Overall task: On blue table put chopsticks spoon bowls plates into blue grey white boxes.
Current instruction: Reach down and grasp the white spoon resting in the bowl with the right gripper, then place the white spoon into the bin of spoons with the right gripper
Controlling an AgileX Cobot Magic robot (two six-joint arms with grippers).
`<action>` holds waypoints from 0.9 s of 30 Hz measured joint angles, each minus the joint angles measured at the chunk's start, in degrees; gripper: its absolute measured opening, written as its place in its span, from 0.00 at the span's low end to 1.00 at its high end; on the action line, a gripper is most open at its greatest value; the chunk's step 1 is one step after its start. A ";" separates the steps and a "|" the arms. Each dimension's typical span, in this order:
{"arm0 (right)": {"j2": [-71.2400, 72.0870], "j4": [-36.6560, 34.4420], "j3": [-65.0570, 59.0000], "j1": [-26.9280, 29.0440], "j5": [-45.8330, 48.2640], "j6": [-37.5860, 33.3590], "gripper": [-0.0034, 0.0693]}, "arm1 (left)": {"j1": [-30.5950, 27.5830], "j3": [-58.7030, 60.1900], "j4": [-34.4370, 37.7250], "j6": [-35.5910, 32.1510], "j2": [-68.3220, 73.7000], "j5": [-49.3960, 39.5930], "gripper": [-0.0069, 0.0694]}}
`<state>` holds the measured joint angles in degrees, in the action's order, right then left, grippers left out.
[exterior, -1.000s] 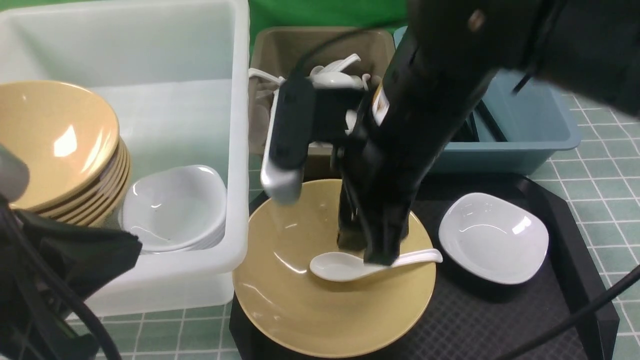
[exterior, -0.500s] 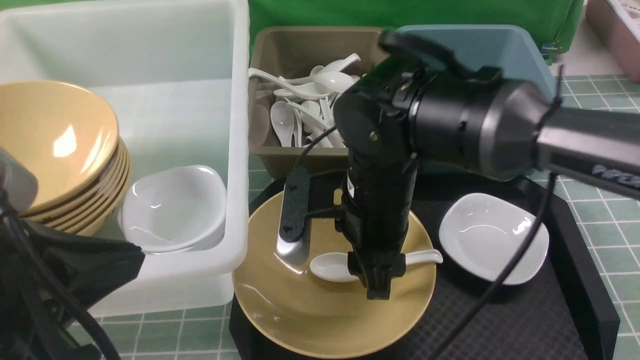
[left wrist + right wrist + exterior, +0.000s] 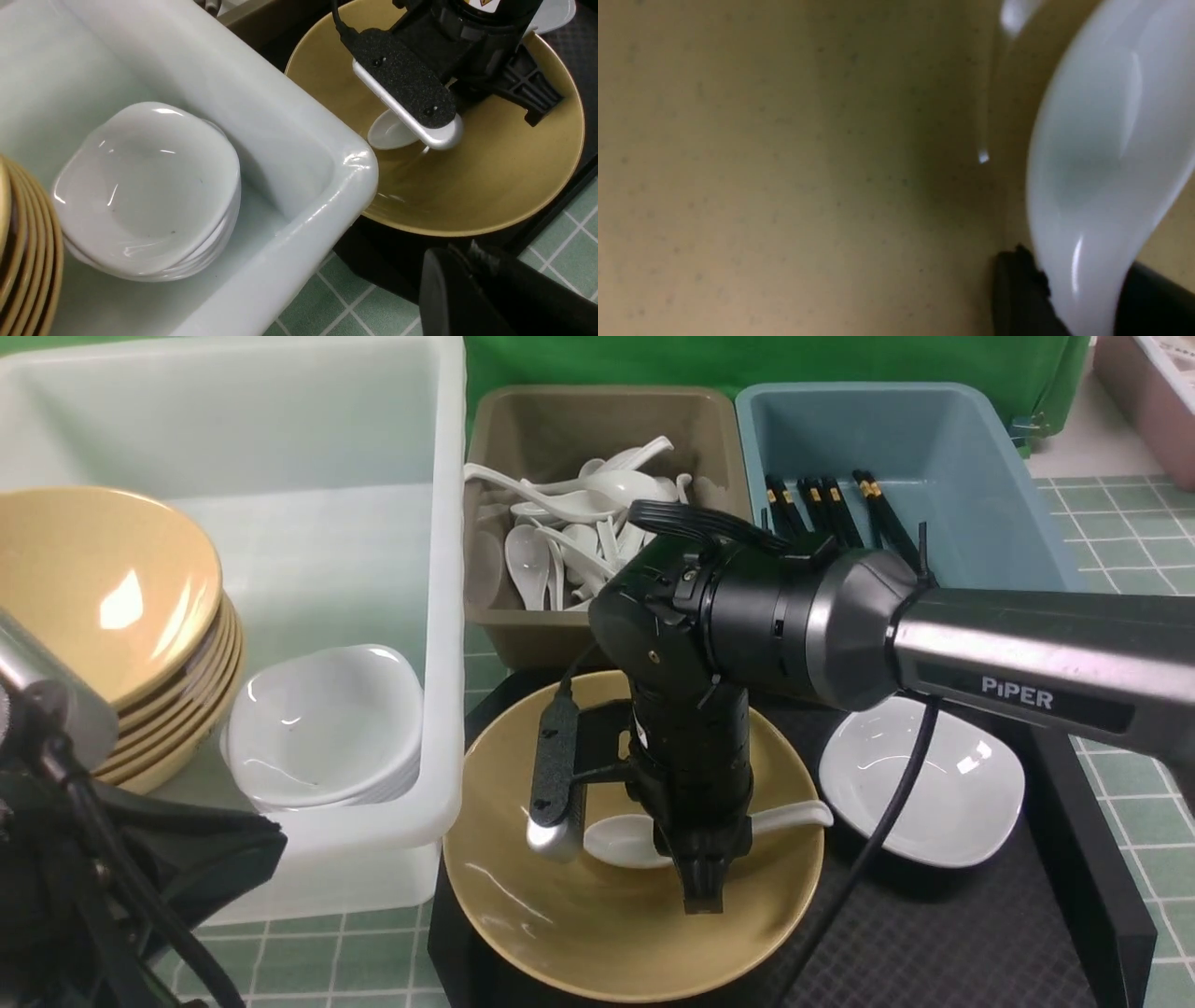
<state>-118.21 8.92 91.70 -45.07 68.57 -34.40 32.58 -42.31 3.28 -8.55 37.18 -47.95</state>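
Observation:
A white spoon [image 3: 616, 840] lies in a tan bowl [image 3: 579, 915] on the black tray. My right gripper [image 3: 700, 873] points straight down into that bowl, shut on the spoon's neck. Close up, the spoon [image 3: 1092, 163] sits pinched between both black fingers [image 3: 1017, 289] over the bowl's floor [image 3: 784, 163]. A white plate [image 3: 920, 784] rests on the tray to the right. My left gripper [image 3: 462, 266] is shut and empty, well above the blue table [image 3: 1120, 663] by the white box's near corner [image 3: 327, 177].
The white box [image 3: 373, 448] holds a stack of tan bowls [image 3: 103, 588] and stacked white plates [image 3: 322, 723]. The grey box [image 3: 560, 420] holds several spoons [image 3: 569, 523]. Chopsticks [image 3: 822, 504] lie in the blue box [image 3: 971, 476]. The black tray [image 3: 934, 943] has a raised rim.
My right arm has swung lower and settled upright over the spoon. Its jaws have closed in from wide open onto the spoon's neck. The left arm has moved slightly lower.

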 joint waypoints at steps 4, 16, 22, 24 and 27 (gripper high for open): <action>-0.01 1.88 3.60 0.07 1.03 2.29 0.38 | 0.00 0.07 -0.06 0.41 0.00 2.94 0.09; 2.35 4.06 27.39 6.66 -6.78 13.18 0.38 | 0.00 0.07 -10.69 11.64 6.47 23.10 0.09; -3.51 4.16 29.96 11.00 -19.61 23.42 0.38 | 0.00 0.07 -11.15 12.62 12.11 26.86 0.09; -7.33 4.20 29.96 12.51 -23.18 26.52 0.38 | 0.00 0.07 -10.70 12.62 14.03 26.32 0.09; -12.12 4.20 29.96 13.61 -25.61 28.61 0.38 | 0.00 0.19 -10.29 12.64 14.97 24.24 0.09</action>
<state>-130.33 13.12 121.67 -31.46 42.96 -5.78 32.58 -42.13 -7.01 4.09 52.15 -23.71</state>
